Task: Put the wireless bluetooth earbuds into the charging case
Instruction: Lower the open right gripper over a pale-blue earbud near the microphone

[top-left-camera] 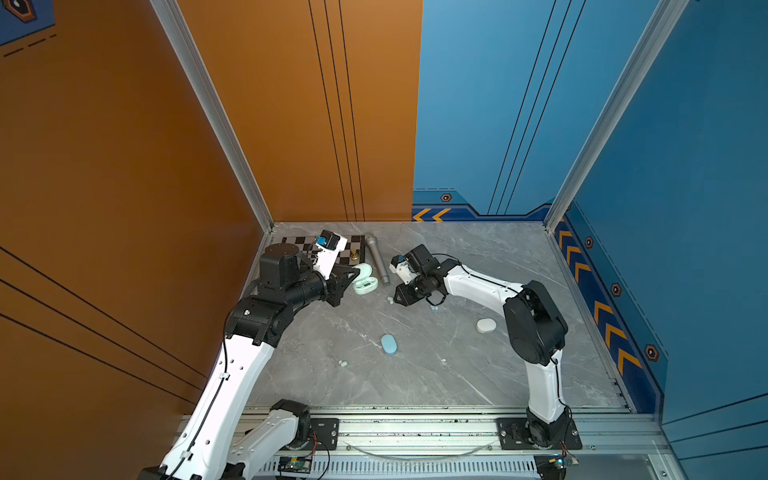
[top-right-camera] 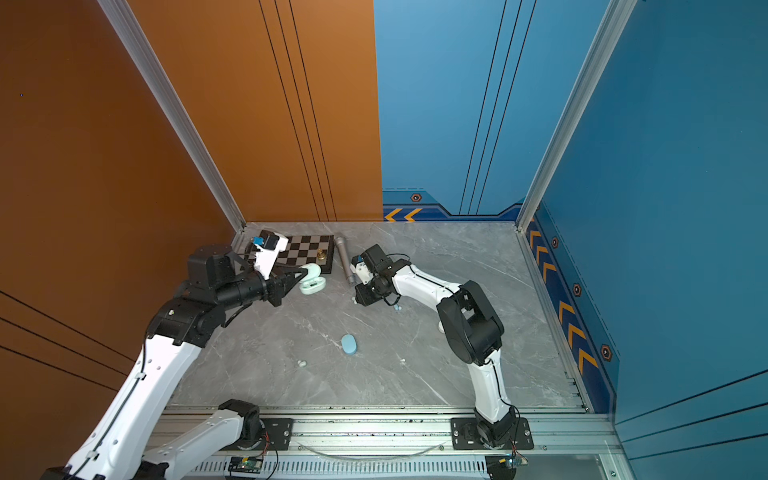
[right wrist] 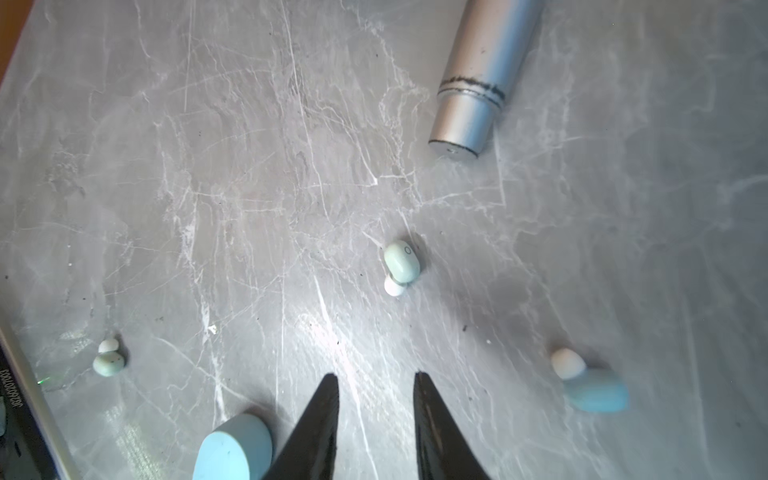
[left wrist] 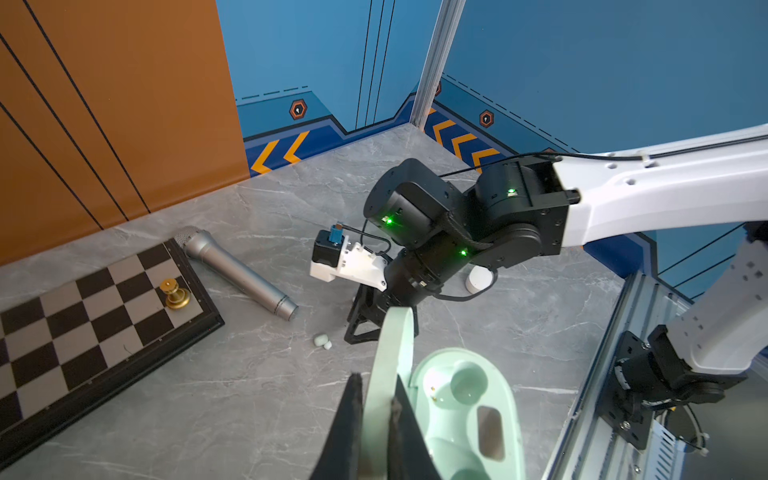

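The mint charging case (top-left-camera: 365,284) (top-right-camera: 312,284) is held open in the air, its two wells (left wrist: 467,384) bare. My left gripper (left wrist: 376,388) (top-left-camera: 356,272) is shut on the case's raised lid (left wrist: 392,353). My right gripper (right wrist: 376,376) (top-left-camera: 401,297) is open just above the table with nothing between its fingers. A mint earbud (right wrist: 401,264) (top-left-camera: 390,299) lies a short way ahead of its tips. A pale blue earbud (right wrist: 594,388) (top-left-camera: 434,308) sits to one side, and another mint earbud (right wrist: 109,360) (top-left-camera: 343,363) lies farther off.
A shut pale blue case (top-left-camera: 389,344) (right wrist: 232,449) lies mid-table and a white case (top-left-camera: 486,325) beside the right arm. A silver microphone (top-left-camera: 377,259) (right wrist: 478,83) and a chessboard (left wrist: 95,316) with a gold piece (left wrist: 176,294) sit at the back left.
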Robot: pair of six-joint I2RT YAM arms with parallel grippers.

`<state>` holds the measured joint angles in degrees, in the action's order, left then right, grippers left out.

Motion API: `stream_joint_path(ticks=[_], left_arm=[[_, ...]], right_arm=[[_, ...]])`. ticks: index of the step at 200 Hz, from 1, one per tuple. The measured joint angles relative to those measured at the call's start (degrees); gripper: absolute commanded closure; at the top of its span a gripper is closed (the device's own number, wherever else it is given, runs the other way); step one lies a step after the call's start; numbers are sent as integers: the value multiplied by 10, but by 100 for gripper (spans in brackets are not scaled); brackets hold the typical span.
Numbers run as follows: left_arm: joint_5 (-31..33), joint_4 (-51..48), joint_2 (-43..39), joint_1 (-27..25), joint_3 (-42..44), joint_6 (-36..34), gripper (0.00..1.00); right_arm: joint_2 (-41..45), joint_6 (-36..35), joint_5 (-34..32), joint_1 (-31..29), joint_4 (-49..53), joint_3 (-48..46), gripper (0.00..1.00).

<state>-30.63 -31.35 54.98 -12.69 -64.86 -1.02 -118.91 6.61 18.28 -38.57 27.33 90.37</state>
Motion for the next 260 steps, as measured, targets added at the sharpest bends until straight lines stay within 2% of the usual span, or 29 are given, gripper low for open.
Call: stream_joint_path(ticks=[55, 125, 177, 221, 260], left_arm=[[0, -2, -43, 0, 47, 40, 100], [6, -2, -30, -1, 49, 50, 100], [7, -2, -20, -5, 49, 50, 100], [7, -2, -17, -5, 49, 50, 100], [7, -2, -18, -5, 49, 50, 100]], right_arm=[[-76, -31, -55, -13, 12, 82, 61], [-135, -39, -97, -42, 33, 145, 67], [-140, -39, -121, -46, 47, 153, 71], [-140, -38, -126, -46, 60, 156, 63], [-138, -33, -123, -46, 61, 153, 62]])
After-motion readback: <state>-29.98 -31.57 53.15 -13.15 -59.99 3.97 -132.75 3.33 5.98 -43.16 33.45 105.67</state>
